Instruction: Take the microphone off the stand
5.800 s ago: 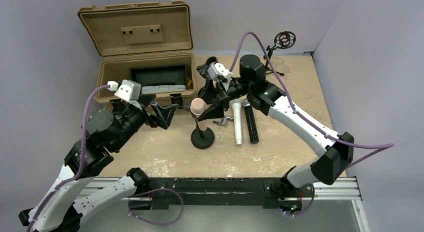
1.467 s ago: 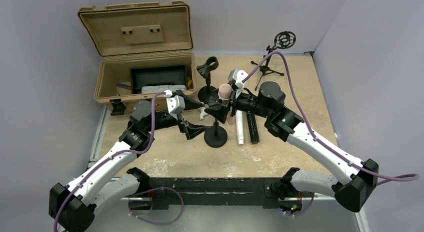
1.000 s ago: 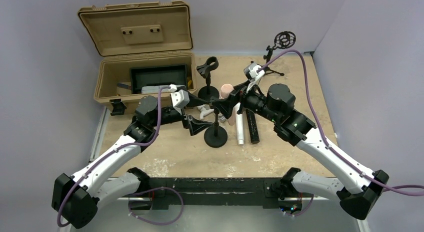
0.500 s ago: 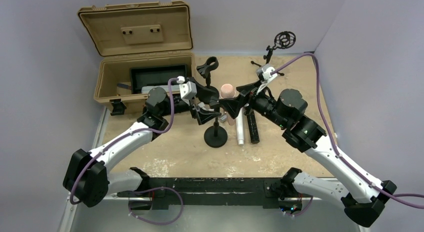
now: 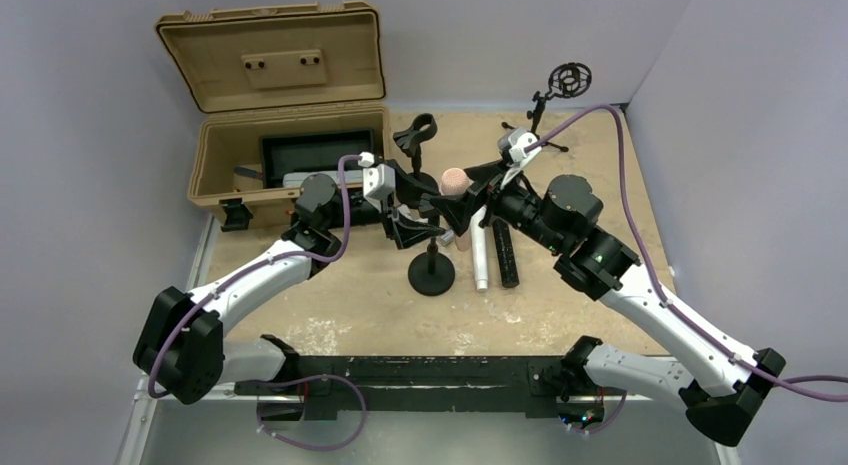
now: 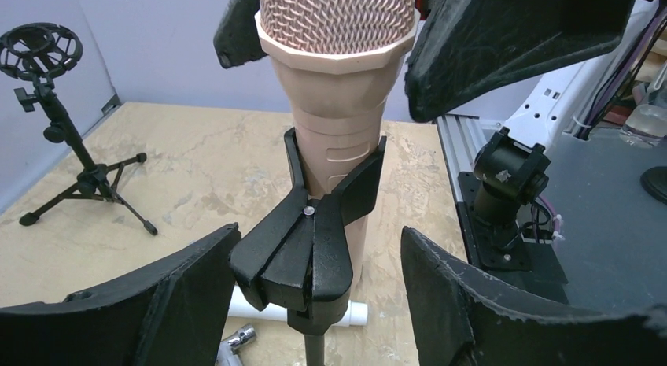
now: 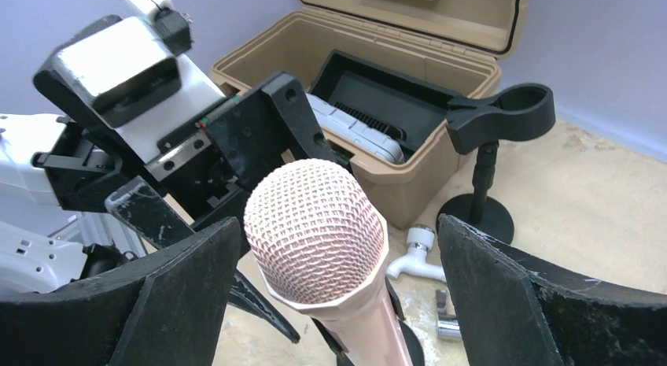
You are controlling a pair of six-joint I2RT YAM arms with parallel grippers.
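The pink microphone (image 5: 455, 181) sits upright in the black clip of its stand (image 5: 432, 277), near the middle of the table (image 5: 330, 305), with its mesh head above the clip's two prongs and its body running down between them. The stand's round base rests flat on the tabletop.

The left gripper (image 5: 412, 223) comes in from the left at clip height. In the left wrist view its jaws are spread wide, one on each side of the clip (image 6: 308, 256), with a clear gap on both sides, so it pinches nothing. The right gripper (image 5: 466, 199) reaches in from the right, higher up. In the right wrist view its jaws are also spread, flanking the mesh head (image 7: 315, 224) without touching it.

Just right of the stand's base a white microphone (image 5: 479, 253) and a black microphone (image 5: 503, 253) lie side by side on the table, pointing toward the far edge. A second stand (image 5: 415, 137) with an empty clip stands behind the arms, toward the far edge. An open tan case (image 5: 290, 145) occupies the far left corner, its lid raised. A small tripod with a shock mount (image 5: 566, 80) stands at the far edge, toward the right corner
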